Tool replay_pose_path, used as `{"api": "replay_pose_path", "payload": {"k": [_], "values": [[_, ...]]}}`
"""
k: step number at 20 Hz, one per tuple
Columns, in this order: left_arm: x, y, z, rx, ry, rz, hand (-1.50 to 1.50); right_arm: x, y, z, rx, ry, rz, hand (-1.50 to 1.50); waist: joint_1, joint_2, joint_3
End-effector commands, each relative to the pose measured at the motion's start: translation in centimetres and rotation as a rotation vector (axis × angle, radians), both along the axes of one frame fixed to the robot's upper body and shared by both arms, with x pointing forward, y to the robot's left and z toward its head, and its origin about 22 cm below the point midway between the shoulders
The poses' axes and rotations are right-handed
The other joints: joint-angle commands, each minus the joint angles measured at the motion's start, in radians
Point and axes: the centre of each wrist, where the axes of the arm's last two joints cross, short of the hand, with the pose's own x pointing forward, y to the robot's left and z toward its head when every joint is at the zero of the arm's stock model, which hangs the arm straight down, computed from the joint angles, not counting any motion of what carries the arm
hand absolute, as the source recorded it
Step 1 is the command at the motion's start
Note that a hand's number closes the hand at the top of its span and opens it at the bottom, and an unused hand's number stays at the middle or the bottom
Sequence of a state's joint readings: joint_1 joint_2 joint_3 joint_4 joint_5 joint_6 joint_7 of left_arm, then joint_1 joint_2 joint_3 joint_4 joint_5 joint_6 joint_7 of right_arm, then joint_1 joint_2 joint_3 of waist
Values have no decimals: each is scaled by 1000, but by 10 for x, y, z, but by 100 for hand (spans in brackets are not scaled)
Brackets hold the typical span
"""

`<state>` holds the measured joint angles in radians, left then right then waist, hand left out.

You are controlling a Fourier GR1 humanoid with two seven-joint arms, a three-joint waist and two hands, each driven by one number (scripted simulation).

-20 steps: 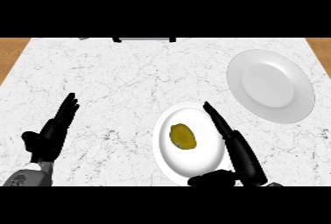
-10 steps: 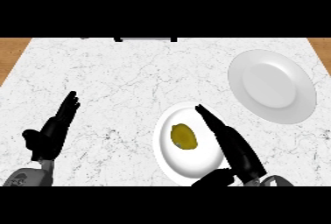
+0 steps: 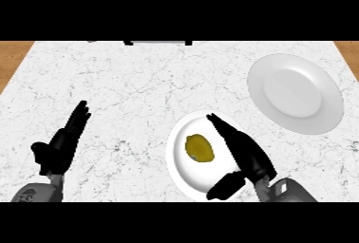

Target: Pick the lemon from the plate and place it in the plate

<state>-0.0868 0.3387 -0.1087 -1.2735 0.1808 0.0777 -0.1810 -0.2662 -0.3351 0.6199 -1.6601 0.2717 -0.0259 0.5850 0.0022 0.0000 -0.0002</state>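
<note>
The lemon (image 3: 199, 148) lies on the near plate (image 3: 184, 175), just left of the right robot hand (image 3: 242, 148), whose straight, released fingers hover beside it, far nearer than the resting left robot hand (image 3: 63, 142).

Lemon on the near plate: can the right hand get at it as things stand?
Probably yes. The right hand is open over the near plate, just right of the lemon, with nothing between them.

Single head view, looking steeply down on the marble counter (image 3: 140, 85), forearms entering from the lower edge
</note>
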Motion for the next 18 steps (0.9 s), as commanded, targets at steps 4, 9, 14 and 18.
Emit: {"api": "replay_pose_path", "payload": {"k": [4, 9, 14, 18], "values": [[11, -9, 7, 13, -9, -6, 0, 10, 26, -14, -13, 7, 7, -150, -1, 0, 0], [1, -15, -7, -7, -3, 7, 0, 17, 16, -26, -108, 28, -3, -150, -2, 0, 0], [4, 12, 2, 3, -7, 14, 0, 27, 33, -45, -111, 55, -2, -150, -1, 0, 0], [3, -2, 6, 0, -5, 7, 0, 38, 28, -55, -61, 71, 100, 150, 1, 1, 0]]}}
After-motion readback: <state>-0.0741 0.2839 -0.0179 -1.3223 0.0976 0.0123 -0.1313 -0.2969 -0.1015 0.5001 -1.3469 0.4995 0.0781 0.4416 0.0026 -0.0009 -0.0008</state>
